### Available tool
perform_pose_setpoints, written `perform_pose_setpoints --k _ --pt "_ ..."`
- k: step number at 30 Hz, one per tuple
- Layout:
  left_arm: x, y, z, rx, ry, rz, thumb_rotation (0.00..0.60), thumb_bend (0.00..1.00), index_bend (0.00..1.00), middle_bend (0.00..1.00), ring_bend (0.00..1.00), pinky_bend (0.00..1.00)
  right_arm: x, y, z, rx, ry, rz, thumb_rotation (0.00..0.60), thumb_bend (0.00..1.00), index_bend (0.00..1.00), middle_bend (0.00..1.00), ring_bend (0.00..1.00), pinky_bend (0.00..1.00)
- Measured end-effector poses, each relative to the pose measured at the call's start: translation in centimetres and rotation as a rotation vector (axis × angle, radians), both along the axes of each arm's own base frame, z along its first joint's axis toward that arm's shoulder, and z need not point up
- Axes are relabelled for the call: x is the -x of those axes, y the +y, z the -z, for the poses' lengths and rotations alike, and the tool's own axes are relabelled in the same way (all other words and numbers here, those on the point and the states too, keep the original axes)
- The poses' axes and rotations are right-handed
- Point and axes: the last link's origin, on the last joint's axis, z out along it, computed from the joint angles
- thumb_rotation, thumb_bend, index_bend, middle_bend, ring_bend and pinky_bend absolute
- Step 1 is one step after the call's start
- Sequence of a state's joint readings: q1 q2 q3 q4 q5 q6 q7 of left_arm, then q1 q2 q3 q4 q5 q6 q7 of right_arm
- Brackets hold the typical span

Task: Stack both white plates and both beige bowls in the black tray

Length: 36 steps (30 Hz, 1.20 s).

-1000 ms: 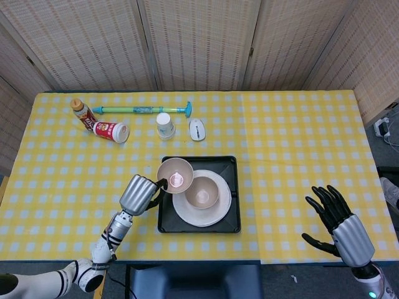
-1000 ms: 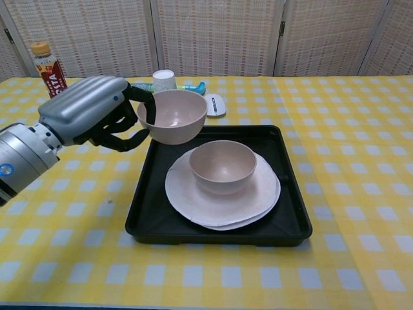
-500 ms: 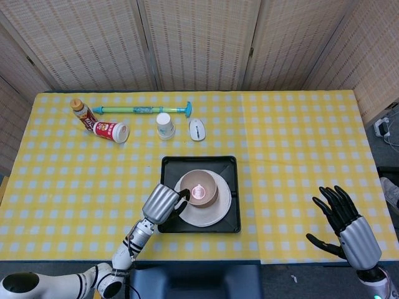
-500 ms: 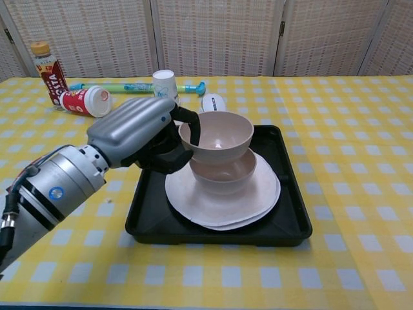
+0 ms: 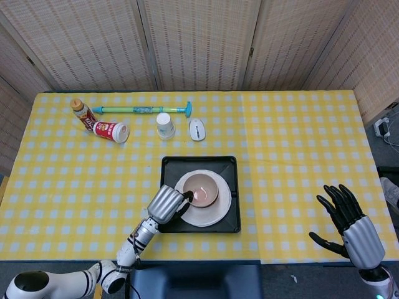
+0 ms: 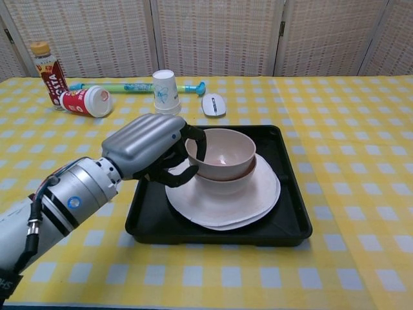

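Two stacked white plates (image 6: 258,197) (image 5: 215,210) lie in the black tray (image 6: 290,223) (image 5: 228,167). On them sits a beige bowl (image 6: 229,186), and the second beige bowl (image 6: 222,152) (image 5: 201,189) is nested inside it. My left hand (image 6: 151,152) (image 5: 167,203) grips the upper bowl's left rim, with one finger hooked over the edge. My right hand (image 5: 350,224) hovers open at the table's near right edge, far from the tray; the chest view does not show it.
At the back of the table are a white paper cup (image 6: 166,91) (image 5: 165,125), a white mouse (image 6: 213,104) (image 5: 197,129), a green-and-blue stick (image 5: 140,109), a tipped red can (image 6: 87,101) (image 5: 111,131) and a brown bottle (image 6: 48,66) (image 5: 82,113). A wicker screen stands behind.
My left hand carried the second bowl right from the tray's left edge and lowered it into the bowl on the plates. The right hand drifted slightly nearer the table edge.
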State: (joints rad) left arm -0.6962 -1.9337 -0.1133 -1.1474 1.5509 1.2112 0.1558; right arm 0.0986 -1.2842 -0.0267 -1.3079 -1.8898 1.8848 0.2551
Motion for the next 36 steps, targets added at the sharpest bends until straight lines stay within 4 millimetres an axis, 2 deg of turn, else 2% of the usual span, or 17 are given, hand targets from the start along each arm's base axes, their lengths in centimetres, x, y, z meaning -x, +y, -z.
perform_pose_setpoints --k 3,6,8,10,13,15,18,20,21,23,24,29,31,33,34,36 --pt "-0.1 0.0 0.3 0.001 0.007 0.006 0.600 0.58 0.58 1.00 1.00 1.00 0.1 0.0 0.1 -0.002 0.005 0.006 0.600 0.12 0.10 0.00 0.00 0.00" --pt "0.0 0.0 0.5 0.008 0.019 0.004 0.600 0.49 0.47 1.00 1.00 1.00 0.1 -0.1 0.1 -0.005 0.006 0.014 0.600 0.12 0.10 0.00 0.00 0.00" --pt "0.1 0.0 0.6 0.012 0.027 0.001 0.600 0.45 0.37 1.00 1.00 1.00 0.1 -0.1 0.1 -0.007 0.004 0.016 0.600 0.12 0.10 0.00 0.00 0.00" --pt "0.1 0.0 0.6 0.020 0.034 -0.005 0.600 0.40 0.21 1.00 1.00 1.00 0.1 -0.1 0.1 -0.006 0.002 0.015 0.600 0.12 0.10 0.00 0.00 0.00" --pt "0.1 0.0 0.7 0.028 0.037 -0.020 0.600 0.34 0.06 1.00 1.00 1.00 0.1 -0.1 0.0 -0.004 0.003 0.015 0.600 0.12 0.10 0.00 0.00 0.00" --pt "0.0 0.0 0.5 0.028 0.033 -0.024 0.600 0.31 0.01 1.00 1.00 1.00 0.1 0.0 0.0 -0.005 0.005 0.016 0.600 0.12 0.10 0.00 0.00 0.00" --pt "0.0 0.0 -0.2 0.019 0.035 -0.024 0.600 0.26 0.00 1.00 1.00 1.00 0.1 0.0 0.1 -0.007 0.007 0.016 0.600 0.12 0.10 0.00 0.00 0.00" --pt "0.5 0.2 -1.1 0.010 0.052 -0.022 0.600 0.25 0.00 1.00 0.95 1.00 0.1 0.0 0.1 -0.012 0.008 0.018 0.600 0.12 0.10 0.00 0.00 0.00" --pt "0.7 0.4 -1.6 0.005 0.063 -0.022 0.600 0.25 0.00 0.99 0.90 1.00 0.1 0.0 0.0 -0.015 0.012 0.020 0.600 0.12 0.10 0.00 0.00 0.00" --pt "1.7 0.9 -3.4 -0.014 0.093 -0.031 0.600 0.25 0.00 0.89 0.75 0.93 0.3 0.0 -0.1 -0.022 0.022 0.030 0.600 0.12 0.10 0.00 0.00 0.00" --pt "2.3 1.1 -4.3 -0.024 0.106 -0.038 0.600 0.25 0.00 0.79 0.65 0.85 0.3 0.0 -0.2 -0.024 0.027 0.037 0.600 0.12 0.10 0.00 0.00 0.00" --pt "6.5 1.3 -11.1 -0.087 0.183 -0.115 0.600 0.25 0.00 0.31 0.18 0.28 0.4 0.0 -0.5 -0.016 0.054 0.072 0.600 0.12 0.10 0.00 0.00 0.00" --pt "8.9 0.4 -14.2 -0.117 0.227 -0.173 0.600 0.25 0.00 0.20 0.08 0.15 0.4 0.0 -0.5 -0.003 0.066 0.083 0.600 0.12 0.09 0.00 0.00 0.00" --pt "11.1 -1.1 -16.7 -0.150 0.279 -0.238 0.600 0.24 0.00 0.13 0.02 0.06 0.4 0.1 -0.6 0.020 0.089 0.098 0.600 0.12 0.08 0.00 0.00 0.00" --pt "12.6 -2.4 -18.2 -0.179 0.316 -0.282 0.600 0.24 0.00 0.10 0.00 0.02 0.4 0.1 -0.6 0.033 0.101 0.106 0.600 0.12 0.08 0.00 0.00 0.00" --pt "14.4 -4.3 -20.0 -0.228 0.358 -0.343 0.600 0.24 0.00 0.07 0.00 0.00 0.6 0.3 -0.7 0.061 0.136 0.140 0.600 0.12 0.07 0.00 0.00 0.00"
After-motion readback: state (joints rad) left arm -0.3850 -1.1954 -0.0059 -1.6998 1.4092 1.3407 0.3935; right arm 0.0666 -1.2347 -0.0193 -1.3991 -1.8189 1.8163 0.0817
